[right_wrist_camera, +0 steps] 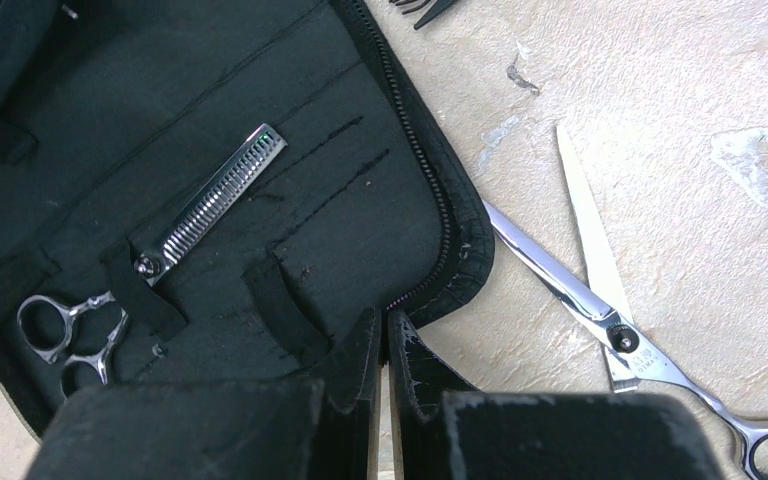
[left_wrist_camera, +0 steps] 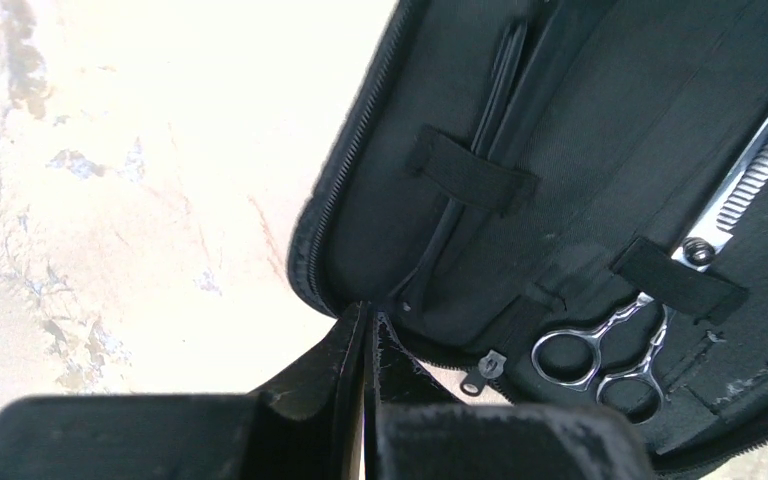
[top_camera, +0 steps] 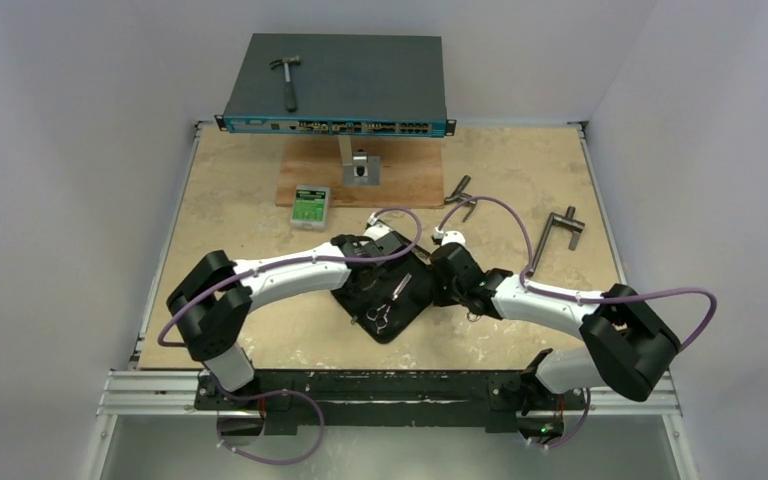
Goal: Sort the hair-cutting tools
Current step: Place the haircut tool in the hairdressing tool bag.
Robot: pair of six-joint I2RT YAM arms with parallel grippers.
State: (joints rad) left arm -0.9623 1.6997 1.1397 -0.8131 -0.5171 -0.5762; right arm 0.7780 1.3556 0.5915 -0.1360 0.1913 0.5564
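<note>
L gripper, R gripper jaws together; 2 scissors, 1 case, poss. 1 comb.

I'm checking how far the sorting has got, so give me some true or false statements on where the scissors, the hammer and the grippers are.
1. The thinning scissors sit under a strap inside the open black case. True.
2. The plain scissors are tucked in the case too. False: they lie on the table beside it, blades apart.
3. The left gripper and the right gripper are both shut. True.
4. The hammer lies on the table next to the case. False: it rests on top of the network switch at the far end.
</note>
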